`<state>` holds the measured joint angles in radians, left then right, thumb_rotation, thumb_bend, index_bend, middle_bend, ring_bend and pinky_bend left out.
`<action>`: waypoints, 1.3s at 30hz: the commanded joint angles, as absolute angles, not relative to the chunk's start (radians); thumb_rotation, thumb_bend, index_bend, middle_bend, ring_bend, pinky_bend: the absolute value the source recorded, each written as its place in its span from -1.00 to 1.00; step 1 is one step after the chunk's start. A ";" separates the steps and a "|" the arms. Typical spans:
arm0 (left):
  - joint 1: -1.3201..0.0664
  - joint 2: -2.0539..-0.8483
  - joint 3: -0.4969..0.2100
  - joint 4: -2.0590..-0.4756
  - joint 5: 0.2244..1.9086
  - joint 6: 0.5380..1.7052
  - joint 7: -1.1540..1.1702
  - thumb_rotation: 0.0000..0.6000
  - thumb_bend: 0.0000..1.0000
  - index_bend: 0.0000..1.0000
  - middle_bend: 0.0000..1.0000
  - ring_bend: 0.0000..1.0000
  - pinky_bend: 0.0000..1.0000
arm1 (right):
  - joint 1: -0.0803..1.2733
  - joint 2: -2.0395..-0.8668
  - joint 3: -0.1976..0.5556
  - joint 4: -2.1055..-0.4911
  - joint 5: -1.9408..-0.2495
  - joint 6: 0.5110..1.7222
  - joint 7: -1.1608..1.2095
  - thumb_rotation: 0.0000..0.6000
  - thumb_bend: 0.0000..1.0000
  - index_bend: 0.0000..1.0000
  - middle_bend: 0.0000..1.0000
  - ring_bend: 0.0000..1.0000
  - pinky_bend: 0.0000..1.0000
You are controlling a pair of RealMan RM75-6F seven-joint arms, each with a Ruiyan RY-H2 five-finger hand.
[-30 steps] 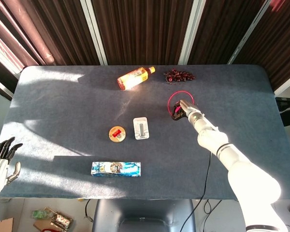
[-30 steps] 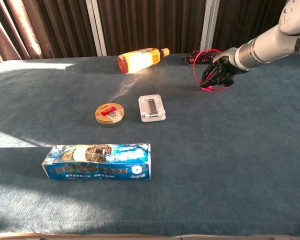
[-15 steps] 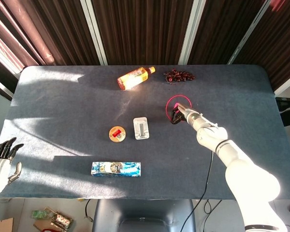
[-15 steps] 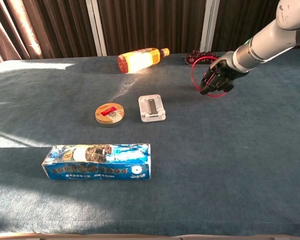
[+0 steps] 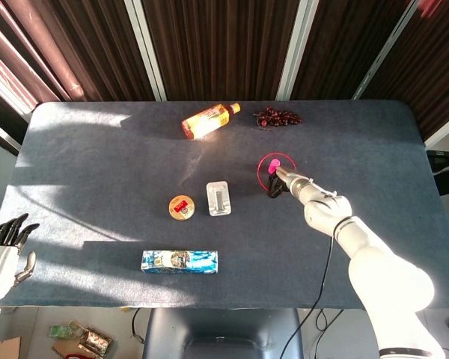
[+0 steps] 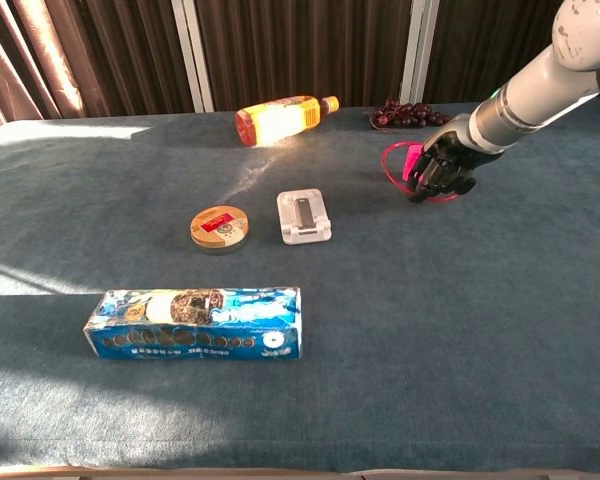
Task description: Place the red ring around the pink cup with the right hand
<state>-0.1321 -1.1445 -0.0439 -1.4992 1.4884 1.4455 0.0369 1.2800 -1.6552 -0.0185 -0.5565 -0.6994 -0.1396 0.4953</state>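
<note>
One red ring is lying around the pink cup, right of centre on the surface. Right hand is gripping the ring's near edge, fingers curled. Left hand is hanging off the surface's near-left corner, fingers spread, holding nothing.

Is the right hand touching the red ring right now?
Cannot tell. In the chest view the right hand overlaps the red ring lying around the pink cup, but its dark fingers hide any contact; the head view is too small.
</note>
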 commanded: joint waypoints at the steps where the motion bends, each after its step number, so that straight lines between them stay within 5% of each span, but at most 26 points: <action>1: -0.133 -1.143 -0.042 -1.501 1.489 1.442 0.032 1.00 0.08 -0.60 -0.89 -0.83 -0.75 | 1.276 -1.647 -0.011 -0.565 -0.721 -0.145 0.509 1.00 -0.14 0.19 0.89 1.00 1.00; 11: -0.134 -1.141 -0.041 -1.499 1.491 1.441 0.033 1.00 0.08 -0.60 -0.89 -0.83 -0.75 | 1.242 -1.568 0.037 -0.697 -0.805 -0.062 0.501 1.00 -0.27 -0.08 0.89 1.00 1.00; 15: -0.135 -1.142 -0.038 -1.498 1.498 1.443 0.035 1.00 0.08 -0.60 -0.89 -0.83 -0.74 | 1.188 -1.447 0.032 -0.931 -0.866 0.167 0.435 1.00 -0.27 -0.11 0.89 1.00 1.00; 21: -0.125 -1.139 -0.036 -1.501 1.520 1.475 0.024 1.00 0.08 -0.60 -0.88 -0.83 -0.74 | 1.004 -1.221 -0.056 -1.523 -0.873 0.925 0.000 1.00 -0.31 -0.06 0.89 1.00 1.00; 25: -0.113 -1.141 -0.036 -1.494 1.539 1.512 0.012 1.00 0.08 -0.60 -0.88 -0.83 -0.74 | 0.861 -1.174 -0.107 -1.787 -0.892 1.301 -0.262 1.00 -0.31 -0.03 0.89 1.00 1.00; 30: -0.101 -1.145 -0.032 -1.489 1.557 1.543 0.011 1.00 0.08 -0.60 -0.86 -0.83 -0.74 | 0.681 -1.147 -0.207 -1.917 -1.011 1.545 -0.399 1.00 -0.33 -0.03 0.82 0.97 0.97; 34: -0.099 -1.147 -0.030 -1.489 1.562 1.548 0.014 1.00 0.08 -0.60 -0.85 -0.83 -0.74 | 0.634 -1.150 -0.230 -1.914 -1.061 1.591 -0.409 1.00 -0.37 -0.03 0.67 0.86 0.87; 39: -0.107 -1.154 -0.031 -1.497 1.568 1.537 0.020 1.00 0.08 -0.60 -0.83 -0.83 -0.74 | 0.424 -1.198 -0.305 -1.812 -1.229 1.772 -0.356 1.00 -0.57 -0.17 0.11 0.30 0.42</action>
<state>-0.1023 -1.1523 -0.0309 -1.4962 1.5687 1.5471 0.0176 0.5822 -1.1835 -0.2311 -1.8997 -1.1069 1.6398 -0.3980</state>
